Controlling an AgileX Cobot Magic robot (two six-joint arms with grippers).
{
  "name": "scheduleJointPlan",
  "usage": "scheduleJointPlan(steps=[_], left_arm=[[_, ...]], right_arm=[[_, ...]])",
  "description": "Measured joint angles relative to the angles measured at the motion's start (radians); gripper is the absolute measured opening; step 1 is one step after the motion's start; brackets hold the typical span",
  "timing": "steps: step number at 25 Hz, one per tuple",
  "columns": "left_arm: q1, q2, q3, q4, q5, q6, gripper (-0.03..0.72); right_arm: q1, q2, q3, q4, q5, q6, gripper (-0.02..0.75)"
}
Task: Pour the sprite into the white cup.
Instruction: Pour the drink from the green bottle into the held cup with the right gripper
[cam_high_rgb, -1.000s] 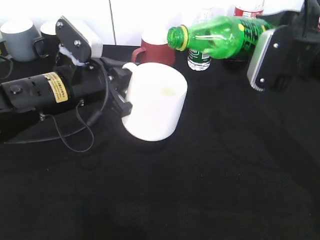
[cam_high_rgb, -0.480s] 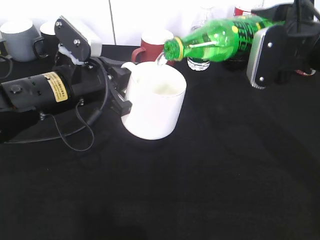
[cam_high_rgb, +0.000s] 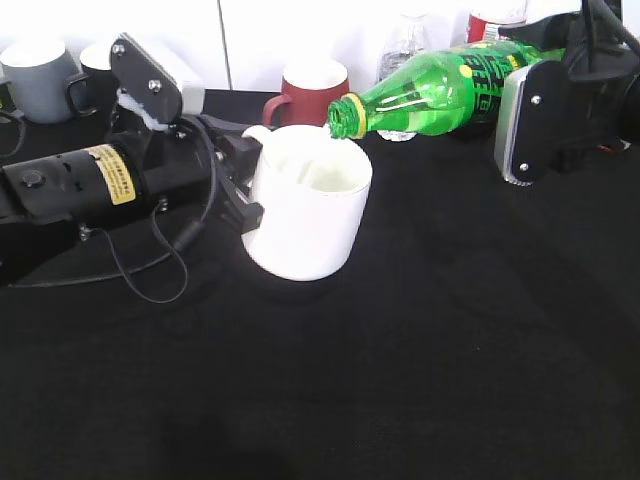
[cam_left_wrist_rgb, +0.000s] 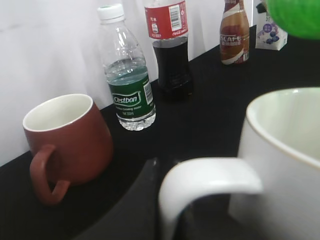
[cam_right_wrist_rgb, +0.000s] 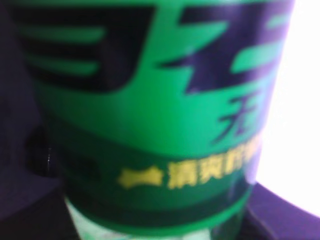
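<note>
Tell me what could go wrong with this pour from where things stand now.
1. The sprite has its open mouth right at the far rim of the white cup, not over the middle, so liquid could run down the outside.
2. The left gripper holds the cup only by its handle; the cup could twist.
3. The brick-red mug and small water bottle stand close behind, where the bottle might knock them.

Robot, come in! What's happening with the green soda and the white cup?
Right jaws grip Sprite bottle, tipped, mouth over white mug. Left jaws hold mug handle. Nothing blocking.
</note>
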Motion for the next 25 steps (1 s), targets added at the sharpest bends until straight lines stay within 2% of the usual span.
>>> scheduleJointPlan(steps=[25], left_arm=[[0.000,0.000,0.000,0.003,0.011,0.003,0.039]], right_arm=[[0.000,-0.001,-0.011,-0.031,-0.002,-0.012,0.386]])
